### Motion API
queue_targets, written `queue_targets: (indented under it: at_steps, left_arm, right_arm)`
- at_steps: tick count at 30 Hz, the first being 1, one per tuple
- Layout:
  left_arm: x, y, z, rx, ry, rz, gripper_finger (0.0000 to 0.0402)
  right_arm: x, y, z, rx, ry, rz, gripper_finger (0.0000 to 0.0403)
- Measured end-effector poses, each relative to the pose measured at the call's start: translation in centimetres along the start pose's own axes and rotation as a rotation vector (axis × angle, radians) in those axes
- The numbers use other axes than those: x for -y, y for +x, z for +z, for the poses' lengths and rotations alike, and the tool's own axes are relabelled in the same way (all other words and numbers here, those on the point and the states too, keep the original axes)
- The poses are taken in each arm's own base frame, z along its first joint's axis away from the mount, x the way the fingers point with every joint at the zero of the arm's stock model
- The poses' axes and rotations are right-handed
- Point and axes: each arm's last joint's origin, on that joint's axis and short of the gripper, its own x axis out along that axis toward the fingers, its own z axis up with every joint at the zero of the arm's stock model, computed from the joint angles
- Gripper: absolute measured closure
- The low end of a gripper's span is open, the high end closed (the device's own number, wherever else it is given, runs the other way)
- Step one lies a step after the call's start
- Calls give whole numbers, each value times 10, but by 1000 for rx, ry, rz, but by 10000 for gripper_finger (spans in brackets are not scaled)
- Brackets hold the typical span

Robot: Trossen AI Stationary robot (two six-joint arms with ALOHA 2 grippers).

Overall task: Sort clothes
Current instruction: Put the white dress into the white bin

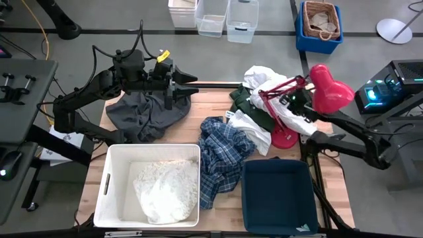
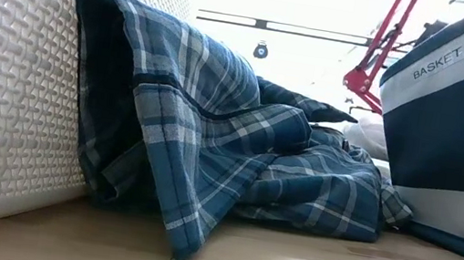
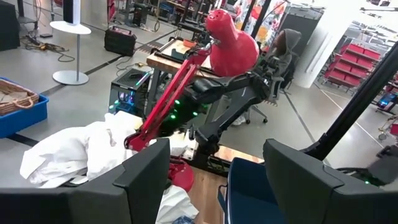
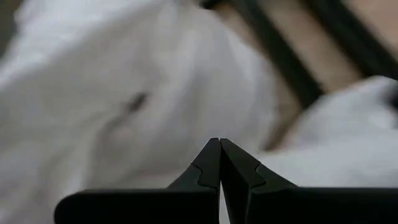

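Observation:
My left gripper (image 1: 192, 84) is open and empty, level above the far edge of the table, beside the dark grey garment (image 1: 149, 114) that lies heaped at the far left. My right gripper (image 4: 219, 146) is shut, low over the heap of white (image 1: 259, 77) and dark green (image 1: 248, 102) garments at the far right, under the red lamp. The blue-and-white plaid shirt (image 1: 225, 153) lies crumpled mid-table and leans against the white bin's wall (image 2: 29, 72). Another white garment (image 1: 168, 192) lies in the white bin. My right gripper's shut fingertips point at the white garment (image 4: 124, 106) close ahead; I cannot tell whether they touch it.
The white bin (image 1: 115, 188) stands at the near left and the navy bin (image 1: 277, 198) at the near right. The red desk lamp (image 1: 327, 89) stands over the right heap, its base (image 1: 284, 139) beside my right arm. Bare wood shows at the near edge.

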Motion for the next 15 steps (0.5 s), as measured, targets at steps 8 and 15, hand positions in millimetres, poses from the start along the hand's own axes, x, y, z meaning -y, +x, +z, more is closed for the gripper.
queue_targets:
  at_steps: [8, 15]
  left_arm:
    - [0, 0, 0, 0, 0, 0, 154]
    - [0, 0, -1, -8, -1, 2, 154]
  right_arm:
    - [-10, 10, 31, -44, -33, 234, 397]
    - [-10, 11, 37, -131, -79, 338, 307]
